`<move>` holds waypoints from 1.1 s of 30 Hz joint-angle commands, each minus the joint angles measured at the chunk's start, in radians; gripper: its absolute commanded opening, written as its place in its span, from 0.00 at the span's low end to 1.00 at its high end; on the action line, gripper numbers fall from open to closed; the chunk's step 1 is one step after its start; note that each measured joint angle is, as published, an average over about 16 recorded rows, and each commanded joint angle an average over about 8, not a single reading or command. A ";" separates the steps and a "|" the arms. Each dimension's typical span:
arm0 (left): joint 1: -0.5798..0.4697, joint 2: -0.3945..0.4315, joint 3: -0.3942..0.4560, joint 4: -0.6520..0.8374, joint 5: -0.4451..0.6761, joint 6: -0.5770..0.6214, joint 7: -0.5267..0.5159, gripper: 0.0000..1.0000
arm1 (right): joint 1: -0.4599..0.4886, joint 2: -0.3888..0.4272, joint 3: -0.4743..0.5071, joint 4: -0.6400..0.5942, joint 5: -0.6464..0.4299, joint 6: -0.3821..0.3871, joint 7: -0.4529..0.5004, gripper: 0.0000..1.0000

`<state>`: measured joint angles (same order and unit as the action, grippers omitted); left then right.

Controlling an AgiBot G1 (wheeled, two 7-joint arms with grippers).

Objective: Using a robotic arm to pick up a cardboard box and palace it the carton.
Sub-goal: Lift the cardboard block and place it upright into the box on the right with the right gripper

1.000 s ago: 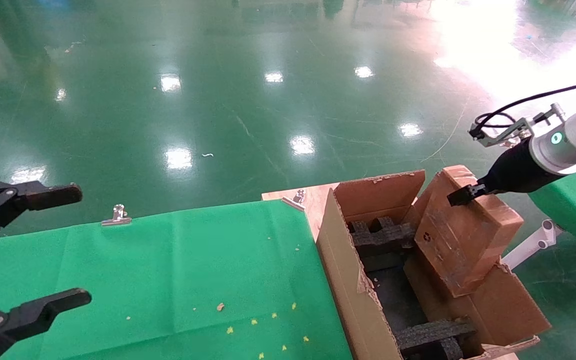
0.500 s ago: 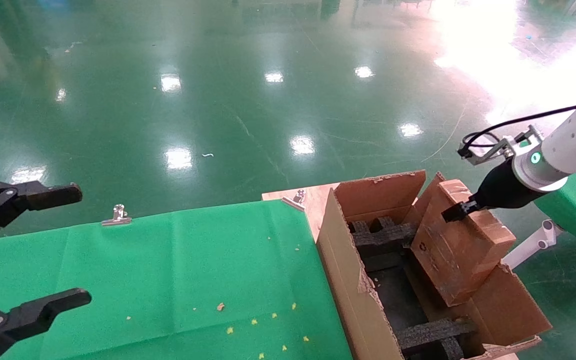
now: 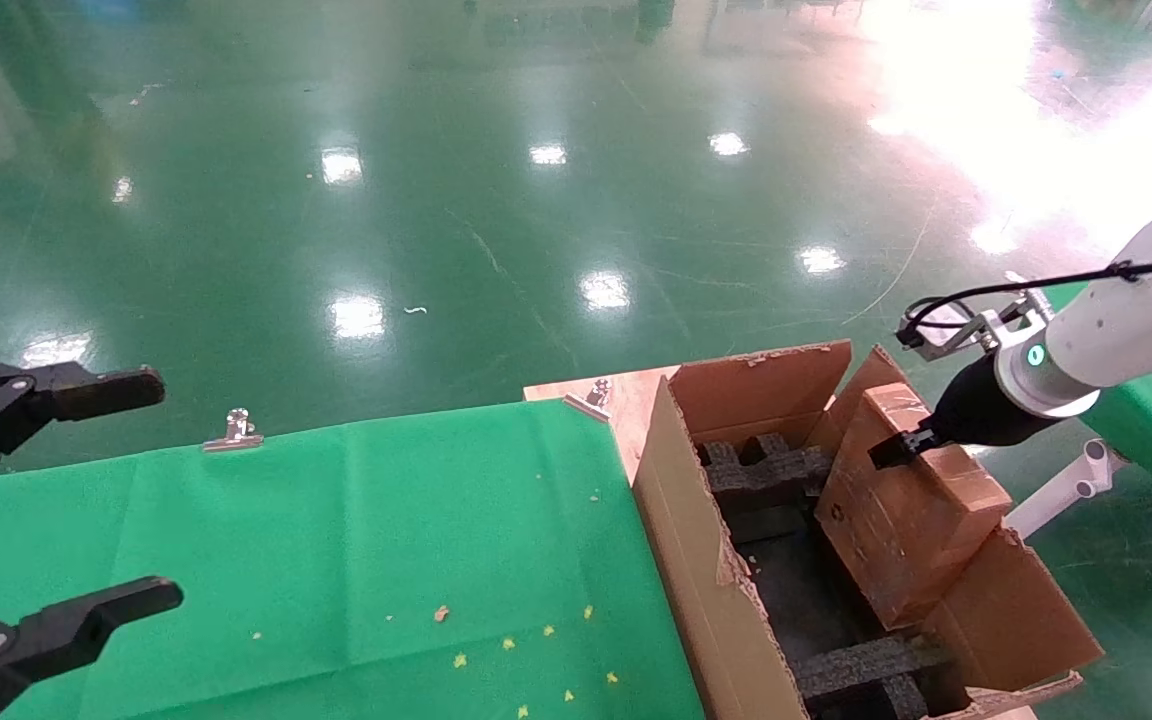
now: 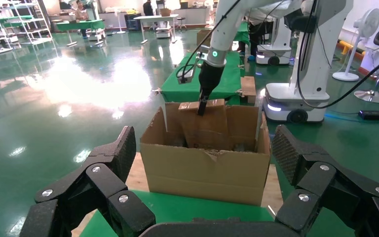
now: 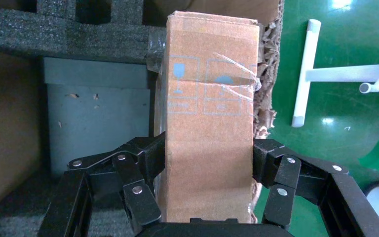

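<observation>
- Two pincers show: the right pincer (image 5: 208, 163) is clamped on the cardboard box (image 3: 901, 505), and the idle left pincer (image 3: 36, 510) hangs spread apart over the counter (image 3: 336, 540).
- The cardboard box tilts inside the carton (image 3: 706, 590), leaning on its right wall, above black foam blocks (image 3: 766, 475).
- Green cloth, clipped at its far edge, covers the counter.
- A glossy green floor (image 3: 536, 150) reflects ceiling lights.

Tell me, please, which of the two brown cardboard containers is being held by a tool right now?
The small sealed cardboard box, clamped by the right tool and tilted inside the carton; the big torn carton itself is ungripped.
</observation>
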<state>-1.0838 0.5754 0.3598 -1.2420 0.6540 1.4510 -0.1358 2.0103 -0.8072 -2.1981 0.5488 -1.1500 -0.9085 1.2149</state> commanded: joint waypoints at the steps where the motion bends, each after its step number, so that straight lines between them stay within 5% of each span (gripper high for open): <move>1: 0.000 0.000 0.000 0.000 0.000 0.000 0.000 1.00 | -0.010 0.003 -0.002 0.014 -0.002 0.019 0.013 0.00; 16: 0.000 0.000 0.000 0.000 0.000 0.000 0.000 1.00 | -0.060 0.048 -0.034 0.156 -0.051 0.148 0.096 0.00; 33: 0.000 0.000 0.000 0.000 0.000 0.000 0.000 1.00 | -0.083 0.084 -0.072 0.254 -0.089 0.182 0.180 0.00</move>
<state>-1.0838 0.5753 0.3599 -1.2420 0.6539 1.4509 -0.1357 1.9254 -0.7254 -2.2698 0.7997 -1.2382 -0.7285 1.3934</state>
